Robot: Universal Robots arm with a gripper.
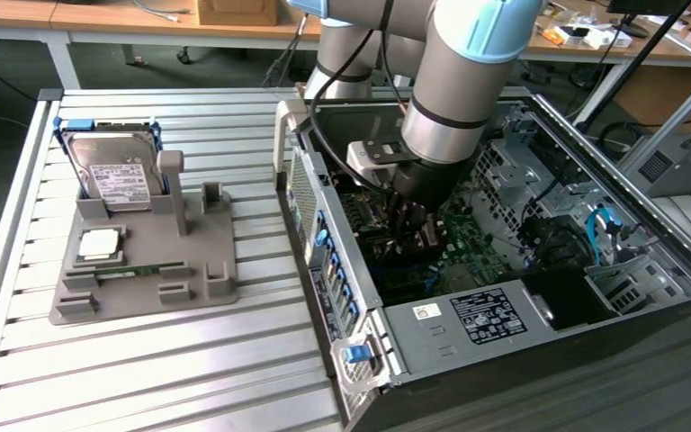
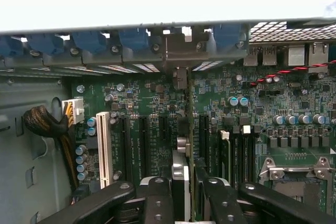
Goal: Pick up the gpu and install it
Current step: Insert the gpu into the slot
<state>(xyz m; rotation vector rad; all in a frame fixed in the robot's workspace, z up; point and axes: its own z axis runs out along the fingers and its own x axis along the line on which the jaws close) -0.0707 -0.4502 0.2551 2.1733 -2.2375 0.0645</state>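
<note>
Black gripper [image 2: 190,195] jaws were closed on the thin, dark, flat gpu card [image 2: 188,129], held edge-on by its top, probably stiff, light and easily broken.

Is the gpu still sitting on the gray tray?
No. The tray holds the hard drive and smaller parts, while the gpu is edge-on between the tool fingers over the motherboard.

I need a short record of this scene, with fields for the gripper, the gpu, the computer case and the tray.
gripper: inside the open computer case, fingers closed on the gpu
gpu: held edge-on, upright, above the motherboard slots
computer case: lying open on the table
tray: grey, on the exterior view's left, holds hard drive, processor
</note>
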